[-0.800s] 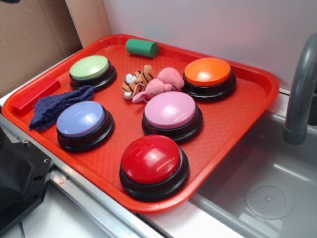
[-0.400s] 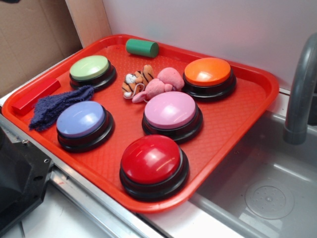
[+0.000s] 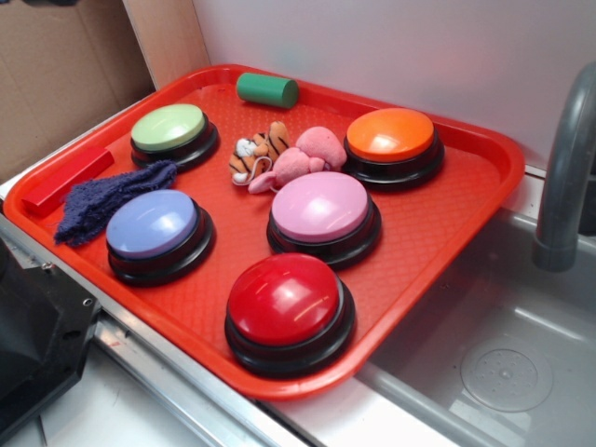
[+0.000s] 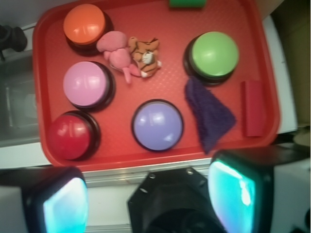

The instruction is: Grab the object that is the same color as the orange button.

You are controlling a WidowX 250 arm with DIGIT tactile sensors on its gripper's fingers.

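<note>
gripper (image 4: 146, 199) fingers spread wide, nothing held, parked way above the tray's (image 4: 121, 160) near edge. further in, plush tiger (image 4: 146, 56) snug against the pink plush (image 4: 116, 51), near the orange button (image 4: 84, 23).

gripper (image 4: 146, 194) high up, pointing straight down; jaws spread wide, both fingers (image 4: 63, 204) at bottom edge of wrist view, nothing between them
</note>
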